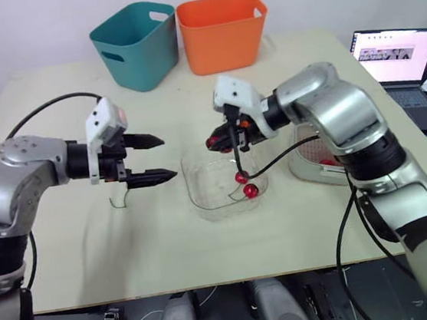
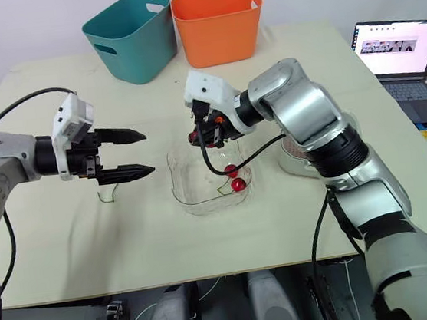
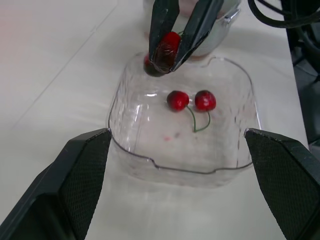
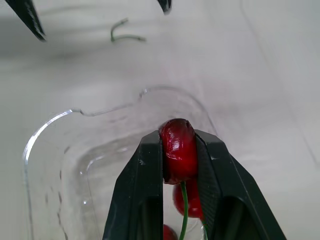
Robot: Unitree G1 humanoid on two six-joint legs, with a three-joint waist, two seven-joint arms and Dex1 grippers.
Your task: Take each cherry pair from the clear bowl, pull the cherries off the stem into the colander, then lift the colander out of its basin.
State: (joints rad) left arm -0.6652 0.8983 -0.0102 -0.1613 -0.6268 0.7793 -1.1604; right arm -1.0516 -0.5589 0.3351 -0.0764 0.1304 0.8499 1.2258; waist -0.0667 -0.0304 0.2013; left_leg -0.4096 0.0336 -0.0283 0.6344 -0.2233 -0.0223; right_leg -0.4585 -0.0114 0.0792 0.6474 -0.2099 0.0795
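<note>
Right gripper (image 4: 178,141) pinches one cherry (image 3: 169,45) of a pair over the bowl (image 3: 180,170) — left gripper (image 1: 168,158), spread, should next grip its twin (image 4: 190,200) and pull above the colander (image 1: 317,154).

Colour log.

- Cherry (image 4: 177,155) in my right gripper (image 4: 178,136): deep glossy red with pale highlight streaks.
- Fingers (image 4: 142,190) on that gripper: matte black, plain.
- Cherry pair (image 3: 205,100) in the clear bowl (image 3: 165,167): the same red, with green stems (image 3: 192,117).
- Bowl: colourless, with a rippled texture on its walls.
- My left gripper (image 1: 168,157), pads (image 3: 75,190): black with a fine cross-hatch weave.
- Loose stem (image 4: 122,35), 9 o'clock of the bowl: green.
- Table (image 1: 69,246): pale cream, unpatterned.
- Teal bin (image 1: 137,41) at 11 o'clock and orange bin (image 1: 222,31) at 12: both solid colour.
- Basin (image 1: 308,176) at 3 o'clock: off-white.
</note>
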